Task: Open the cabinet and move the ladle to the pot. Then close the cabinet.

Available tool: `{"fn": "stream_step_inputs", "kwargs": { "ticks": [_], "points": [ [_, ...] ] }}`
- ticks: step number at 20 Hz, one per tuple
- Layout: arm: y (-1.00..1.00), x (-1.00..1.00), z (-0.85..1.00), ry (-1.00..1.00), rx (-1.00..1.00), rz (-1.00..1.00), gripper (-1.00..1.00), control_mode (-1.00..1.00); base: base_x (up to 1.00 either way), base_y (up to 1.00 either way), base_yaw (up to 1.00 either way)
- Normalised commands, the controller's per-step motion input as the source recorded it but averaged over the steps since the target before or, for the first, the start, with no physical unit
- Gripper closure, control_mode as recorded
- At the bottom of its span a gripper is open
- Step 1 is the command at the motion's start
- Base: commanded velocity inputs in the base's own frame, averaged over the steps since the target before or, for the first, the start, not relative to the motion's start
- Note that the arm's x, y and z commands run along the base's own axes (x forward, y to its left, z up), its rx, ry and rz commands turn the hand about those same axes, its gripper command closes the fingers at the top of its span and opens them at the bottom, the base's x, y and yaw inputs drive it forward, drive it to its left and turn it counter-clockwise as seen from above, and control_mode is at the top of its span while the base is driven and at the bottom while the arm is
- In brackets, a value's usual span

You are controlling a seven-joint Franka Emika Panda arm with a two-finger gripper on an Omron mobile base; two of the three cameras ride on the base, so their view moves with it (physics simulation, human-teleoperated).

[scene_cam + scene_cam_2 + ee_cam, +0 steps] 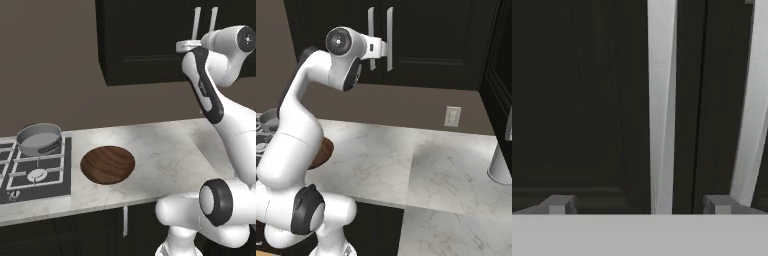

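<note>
Two fingertips (559, 204) of the hand (639, 205) stand fully apart, empty, straddling the left bar handle (661, 100) of the closed cabinet (145, 40). Risk: closing off-centre could slip or catch the right handle (754, 100) at 3 o'clock. Pot (40, 139) waits on the stove (30, 175), 9 o'clock of the counter (160, 150).

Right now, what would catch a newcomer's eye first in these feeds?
The white arm reaching up to the black-brown cabinet, its open pincer straddling one pale bar handle on the closed doors. Below on the marble counter, a wide brown wooden dish lies beside the hob, where the grey pot stands.
</note>
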Motion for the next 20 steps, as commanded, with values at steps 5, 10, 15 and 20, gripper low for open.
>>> {"fn": "stream_step_inputs", "kwargs": {
  "ticks": [5, 10, 15, 20],
  "points": [
    [-0.05, 0.43, -0.11, 0.0, 0.0, 0.0, -1.0, -1.0, 0.0, 0.0, 0.0],
    [-0.03, 0.35, -0.07, 0.0, 0.01, 0.0, -1.0, -1.0, 0.0, 0.0, 0.0],
    [-0.08, 0.37, -0.02, 0.0, 0.03, 0.0, -1.0, -1.0, 0.0, 0.0, 0.0],
    [-0.03, 0.37, -0.04, 0.0, 0.01, 0.0, -1.0, -1.0, 0.0, 0.0, 0.0]
  ]
}}
